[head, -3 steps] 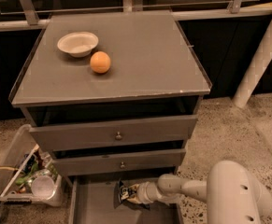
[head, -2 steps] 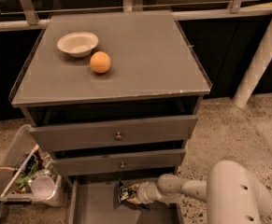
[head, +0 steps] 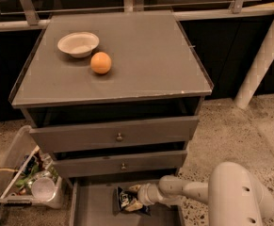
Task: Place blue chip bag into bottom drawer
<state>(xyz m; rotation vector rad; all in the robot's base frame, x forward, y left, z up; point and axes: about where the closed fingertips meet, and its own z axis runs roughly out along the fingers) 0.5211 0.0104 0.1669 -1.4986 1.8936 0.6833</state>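
Observation:
The blue chip bag point(head: 125, 200) lies on the floor of the open bottom drawer point(head: 92, 206), near its middle, with its white lettering facing up. My gripper point(head: 135, 197) reaches into the drawer from the right and sits right at the bag's right end, touching it. The white arm point(head: 235, 194) fills the lower right corner.
A white bowl point(head: 78, 44) and an orange point(head: 101, 62) sit on the cabinet top point(head: 146, 55). Two upper drawers with round knobs point(head: 119, 137) are closed above the open one. A clear bin of trash point(head: 26, 178) stands on the floor at the left. A white post point(head: 263, 55) stands at the right.

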